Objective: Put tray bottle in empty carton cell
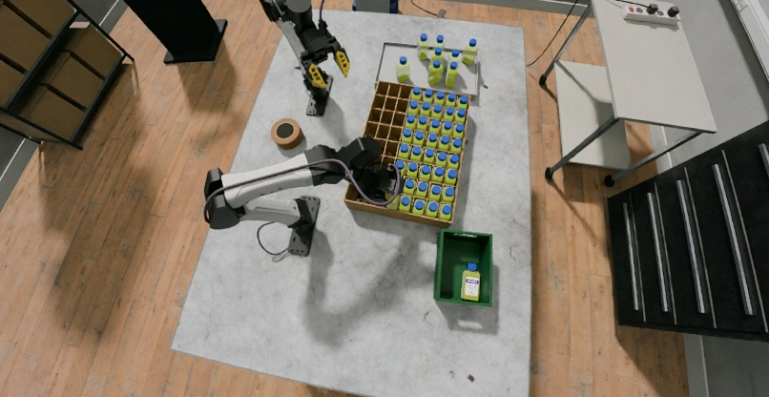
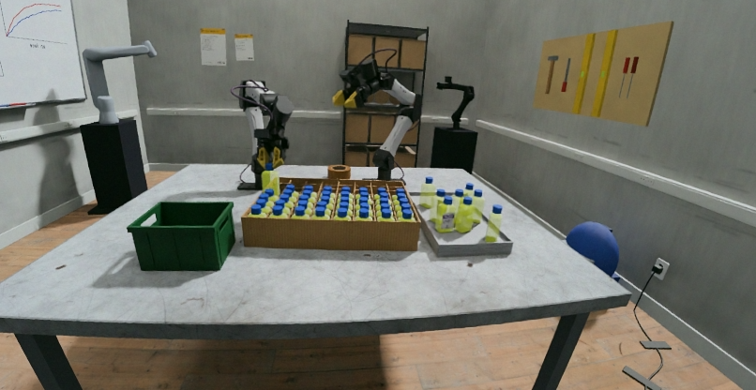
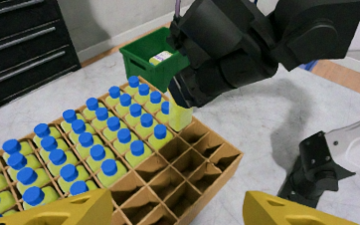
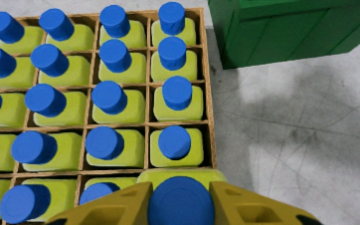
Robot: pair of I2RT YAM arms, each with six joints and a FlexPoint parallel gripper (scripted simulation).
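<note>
My right gripper [image 2: 270, 158] [image 4: 181, 190] is shut on the blue cap of a yellow-green bottle [image 1: 393, 201] [image 2: 270, 181] [image 3: 180, 117] [image 4: 180, 175]. The bottle hangs upright over the end row of the carton [image 1: 401, 214] [image 2: 330, 234] [image 3: 220, 174] [image 4: 208, 90], higher than the seated bottles beside it. The cell under it is hidden. Empty cells lie along the carton's arm side. My left gripper [image 1: 332, 71] [image 2: 344, 99] [image 3: 177, 199] is open and empty, raised clear of the carton. Several bottles stand on the grey tray [image 1: 392, 52] [image 2: 470, 248].
A green crate [image 2: 179, 249] [image 3: 145, 70] [image 4: 289, 40] stands near the carton's end corner, with one labelled bottle [image 1: 470, 286] [image 3: 160, 57] inside. A brown tape roll [image 1: 286, 133] [image 2: 338, 170] lies between the arm bases. The right arm reaches low across the carton's near-empty columns.
</note>
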